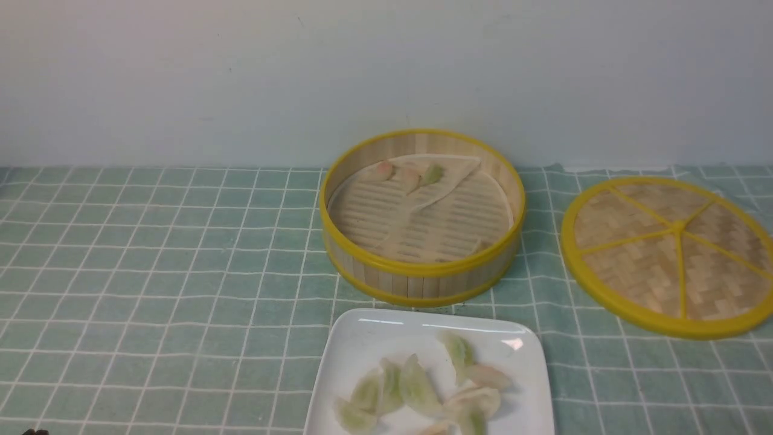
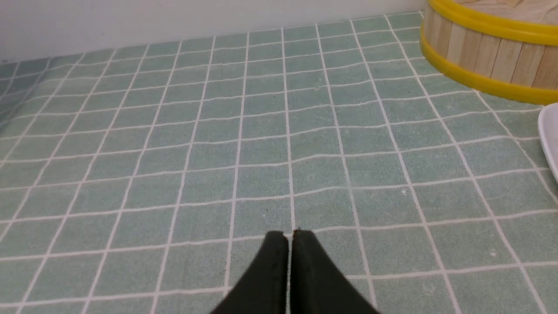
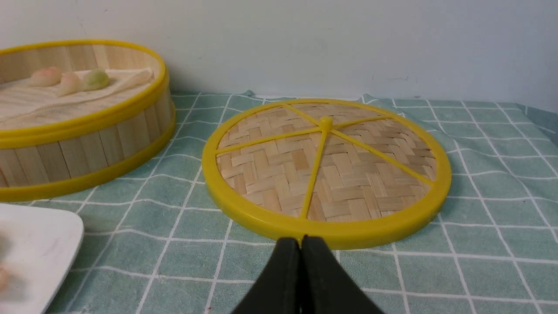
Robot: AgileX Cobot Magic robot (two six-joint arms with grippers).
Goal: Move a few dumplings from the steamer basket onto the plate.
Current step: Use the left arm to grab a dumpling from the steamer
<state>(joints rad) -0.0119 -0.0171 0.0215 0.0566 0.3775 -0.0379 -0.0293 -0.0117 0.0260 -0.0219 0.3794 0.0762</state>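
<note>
The round bamboo steamer basket (image 1: pixel 423 284) with yellow rims stands mid-table. Three dumplings lie at its far side on the pale liner: two pink (image 1: pixel 381 170) (image 1: pixel 409 179) and one green (image 1: pixel 432 174); they also show in the right wrist view (image 3: pixel 69 80). The white square plate (image 1: pixel 362 338) sits in front of the basket and holds several green and pink dumplings (image 1: pixel 416 389). My left gripper (image 2: pixel 290 235) is shut and empty, low over the cloth left of the basket. My right gripper (image 3: pixel 300 240) is shut and empty, well short of the lid's rim.
The flat woven lid (image 1: pixel 670 254) with yellow spokes lies right of the basket. A green checked cloth (image 1: pixel 151 272) covers the table, with open room on the left. A pale wall stands behind.
</note>
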